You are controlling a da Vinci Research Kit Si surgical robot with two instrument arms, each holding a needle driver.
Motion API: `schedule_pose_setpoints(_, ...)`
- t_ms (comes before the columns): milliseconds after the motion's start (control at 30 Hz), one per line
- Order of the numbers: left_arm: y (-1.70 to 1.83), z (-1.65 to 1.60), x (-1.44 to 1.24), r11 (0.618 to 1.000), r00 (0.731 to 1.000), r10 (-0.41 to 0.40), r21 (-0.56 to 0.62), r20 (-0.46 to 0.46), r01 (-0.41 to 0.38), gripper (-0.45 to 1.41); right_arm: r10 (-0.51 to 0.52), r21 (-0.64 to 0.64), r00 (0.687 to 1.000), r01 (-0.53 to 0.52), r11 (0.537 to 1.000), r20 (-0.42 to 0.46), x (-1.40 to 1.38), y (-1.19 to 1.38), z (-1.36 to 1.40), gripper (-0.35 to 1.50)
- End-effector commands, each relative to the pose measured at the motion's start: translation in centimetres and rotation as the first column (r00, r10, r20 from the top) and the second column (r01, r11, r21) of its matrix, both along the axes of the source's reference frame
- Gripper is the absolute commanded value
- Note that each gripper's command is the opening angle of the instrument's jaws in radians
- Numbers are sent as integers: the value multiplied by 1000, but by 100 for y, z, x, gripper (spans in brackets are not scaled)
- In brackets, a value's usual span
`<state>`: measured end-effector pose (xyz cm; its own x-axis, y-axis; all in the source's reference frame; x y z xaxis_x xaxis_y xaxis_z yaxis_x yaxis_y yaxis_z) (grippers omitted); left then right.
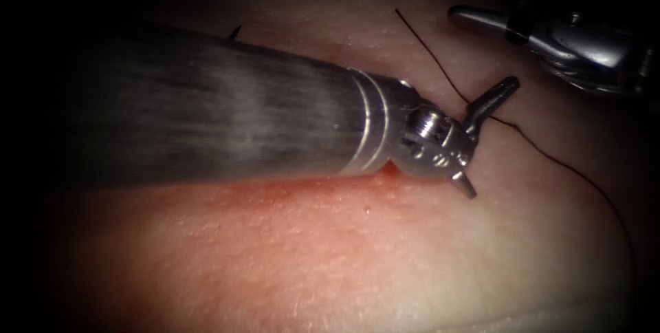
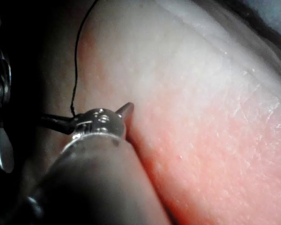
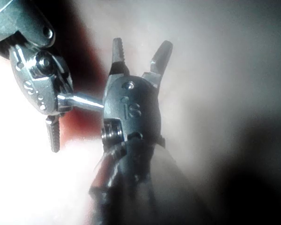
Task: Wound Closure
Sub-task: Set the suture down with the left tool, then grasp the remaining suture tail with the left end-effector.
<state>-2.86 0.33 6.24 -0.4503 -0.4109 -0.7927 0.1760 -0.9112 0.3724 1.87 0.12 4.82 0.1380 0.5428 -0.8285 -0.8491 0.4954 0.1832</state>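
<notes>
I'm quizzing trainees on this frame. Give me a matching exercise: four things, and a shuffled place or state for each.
1 left gripper
2 right gripper
3 thread
4 red fluid

A thin dark line across the tissue
B open, empty, endoscope view's upper right
C smeared beside the left shaft
D spread wide, empty, at the thread

Pairs: 1-D, 2-B, 3-A, 4-C

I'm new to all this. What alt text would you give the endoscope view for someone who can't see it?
The left tool lies across the tissue with its jaws wide open, one on each side of a dark thread, holding nothing. The right tool sits at upper right. Red fluid tints the tissue along the left shaft.
</notes>
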Motion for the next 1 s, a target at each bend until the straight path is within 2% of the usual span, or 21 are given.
schedule_pose_setpoints(33,2,-4,10,1000,1000,-5,21,4,4,126,-11,-3,1000,11,1000,-14,9,2,6,106)
schedule_pose_setpoints(100,0,-7,17,999,1000,-9,32,3,9,123,-20,-2,1000,20,1000,-20,10,1,6,106)
schedule_pose_setpoints(233,-24,-24,64,997,1000,-20,70,-19,22,109,-44,8,998,44,999,-36,20,-2,4,108)
schedule_pose_setpoints(333,-38,-36,93,997,1000,-27,67,-9,28,109,-77,24,996,79,997,-53,30,-5,3,105)
schedule_pose_setpoints(367,-38,-36,93,997,1000,-27,67,-9,28,109,-77,24,996,79,997,-53,30,-5,3,105)
schedule_pose_setpoints(433,-45,-43,108,997,998,-57,57,0,57,106,-118,33,992,120,992,-51,38,-10,4,101)
schedule_pose_setpoints(467,-52,-50,121,996,997,-80,50,14,79,97,-157,40,987,158,987,-39,45,-15,5,101)
schedule_pose_setpoints(500,-52,-50,121,996,997,-80,50,14,79,97,-157,40,987,158,987,-39,45,-15,5,101)
schedule_pose_setpoints(533,-55,-54,130,995,996,-92,48,20,91,97,-169,43,985,171,984,-46,49,-18,6,101)
schedule_pose_setpoints(567,-58,-63,152,991,991,-129,44,20,128,97,-227,39,973,229,973,-47,60,-28,9,103)
schedule_pose_setpoints(633,-58,-65,159,990,991,-135,45,19,134,94,-242,34,969,243,969,-43,62,-30,10,103)
schedule_pose_setpoints(667,-60,-67,174,987,988,-153,43,20,152,89,-259,25,965,260,965,-42,66,-34,11,103)
schedule_pose_setpoints(700,-60,-67,174,987,988,-153,43,20,152,89,-259,25,965,260,965,-42,66,-34,11,103)
schedule_pose_setpoints(733,-64,-69,196,985,985,-171,37,17,171,94,-279,23,959,280,960,-51,69,-39,15,105)
schedule_pose_setpoints(800,-65,-70,202,983,984,-179,35,13,179,94,-292,15,955,293,956,-47,70,-41,16,105)
schedule_pose_setpoints(833,-63,-68,218,971,971,-240,9,-6,240,87,-318,4,948,319,948,-23,73,-47,21,113)
schedule_pose_setpoints(867,-62,-66,222,965,965,-264,7,-10,264,77,-323,1,946,323,946,-17,74,-49,22,113)
schedule_pose_setpoints(900,-62,-66,222,965,965,-264,7,-10,264,77,-323,1,946,323,946,-17,74,-49,22,113)
schedule_pose_setpoints(933,-59,-62,227,945,946,-324,34,-11,324,47,-348,-2,938,348,938,3,78,-55,26,113)
schedule_pose_setpoints(1000,-58,-58,229,928,929,-369,50,-26,370,27,-364,-5,932,364,932,4,81,-61,29,113)
